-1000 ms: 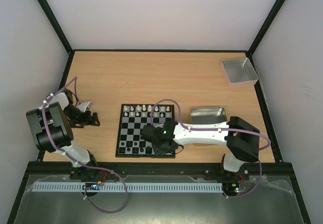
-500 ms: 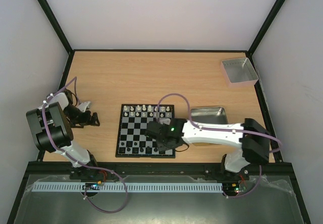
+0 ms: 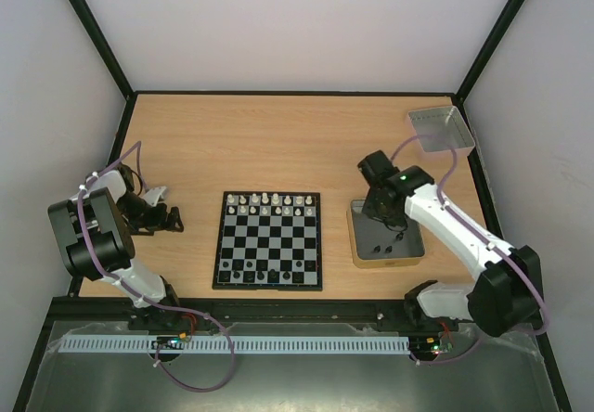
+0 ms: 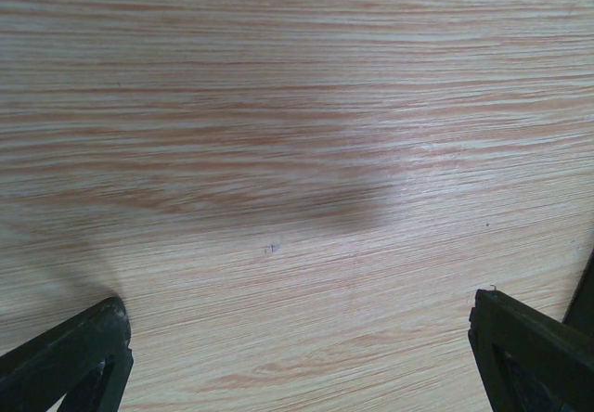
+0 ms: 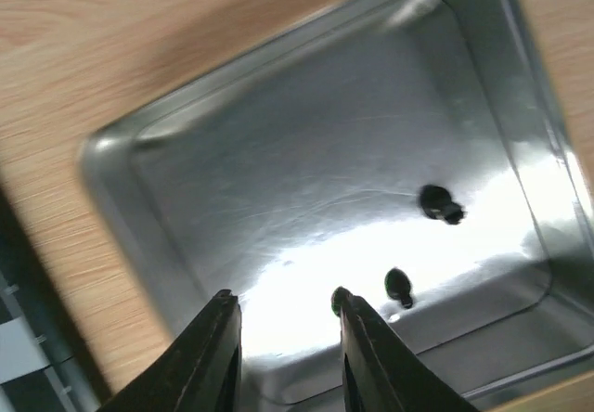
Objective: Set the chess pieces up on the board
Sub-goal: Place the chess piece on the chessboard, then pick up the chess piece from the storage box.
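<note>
The board point(image 3: 269, 241) lies flat near the front edge of the table point(image 3: 278, 138), between the two arms. White chess pieces point(image 3: 270, 204) line its far side and a partial set of black pieces point(image 3: 249, 268) occupies its near side. One second ago the right arm reached across the board's near right corner and covered it; that corner is now exposed and the right gripper point(image 3: 387, 219) has moved over the metal tin point(image 3: 355, 238) just right of the board. Its jaws stand slightly apart with nothing between them. In the right wrist view the fingers point(image 5: 221, 352) hang above the tin floor, where three dark pieces point(image 5: 440, 202) lie on their sides. The left gripper point(image 3: 160, 217) is unchanged, low over bare wood left of the board with its jaws spread wide. The piece types are too small to identify, and the arm hides the tin's far rim. A grey tray point(image 3: 440, 131) sits at the far right corner
</note>
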